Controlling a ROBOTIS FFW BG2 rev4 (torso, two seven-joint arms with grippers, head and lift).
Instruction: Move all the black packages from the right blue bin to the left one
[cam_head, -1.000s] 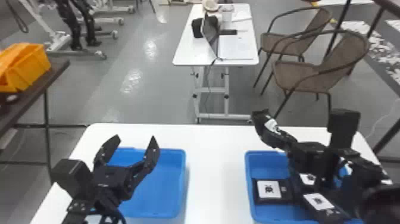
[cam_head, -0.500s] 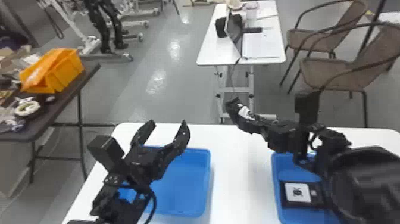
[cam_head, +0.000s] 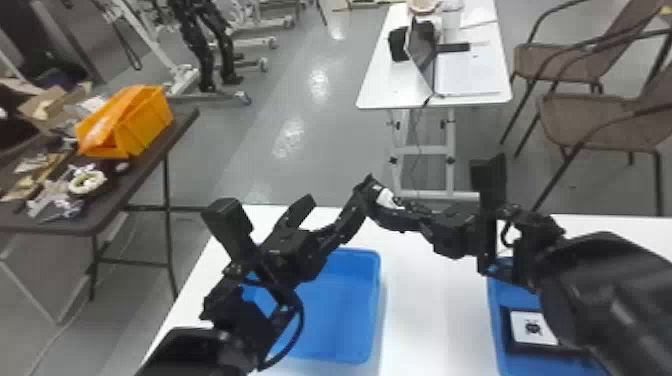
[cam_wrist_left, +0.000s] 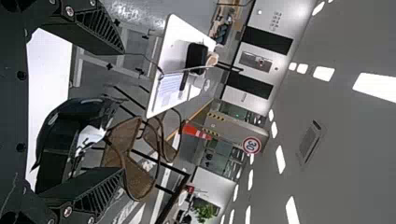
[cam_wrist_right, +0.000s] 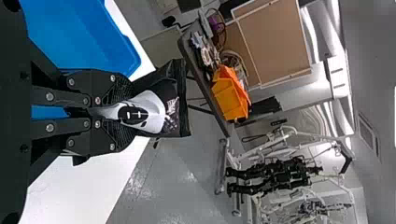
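In the head view my left gripper (cam_head: 332, 200) is over the back of the left blue bin (cam_head: 340, 312). Close to its right finger, a black package (cam_head: 386, 198) is in my right gripper (cam_head: 400, 212). The left wrist view has my left gripper (cam_wrist_left: 123, 110) open, with the dark package (cam_wrist_left: 91, 134) near its lower finger; whether they touch, I cannot tell. In the right wrist view, my right gripper (cam_wrist_right: 126, 112) is shut on the package (cam_wrist_right: 154, 105), which has a white figure. Another black package (cam_head: 533, 327) lies in the right blue bin (cam_head: 495, 330), partly behind the right arm.
Both bins stand on a white table (cam_head: 430, 300). Bare tabletop separates them. At the left is a dark table (cam_head: 125, 185) with an orange crate (cam_head: 130, 125). Farther back are a white desk (cam_head: 375, 90) and brown chairs (cam_head: 590, 120).
The head view has swung toward the left. My right gripper has carried its package leftward past the right bin, and the two grippers have come close together.
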